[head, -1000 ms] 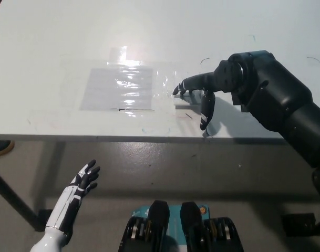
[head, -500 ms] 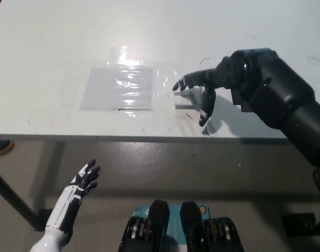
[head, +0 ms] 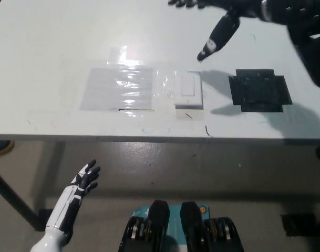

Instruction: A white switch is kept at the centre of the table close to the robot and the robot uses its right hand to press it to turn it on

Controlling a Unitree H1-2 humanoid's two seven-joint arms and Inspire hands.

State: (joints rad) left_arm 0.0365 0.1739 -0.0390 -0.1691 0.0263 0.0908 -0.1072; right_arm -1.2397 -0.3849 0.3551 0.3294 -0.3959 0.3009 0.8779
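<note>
A white switch (head: 187,90) lies flat on the white table (head: 54,52) near its front edge, at the centre. My black right hand (head: 215,26) is raised well above and behind the switch, near the picture's top, blurred, with its fingers spread apart and holding nothing. It does not touch the switch. My white left hand (head: 83,178) rests open below the table's front edge at the lower left.
A sheet of clear, shiny plastic (head: 117,86) is taped to the table left of the switch. A black square pad (head: 259,90) lies on the table right of the switch. The floor shows below the table edge.
My right hand has lifted off the switch and swung up and away to the far side. The switch and the black pad, hidden before, now show. The left hand has not moved.
</note>
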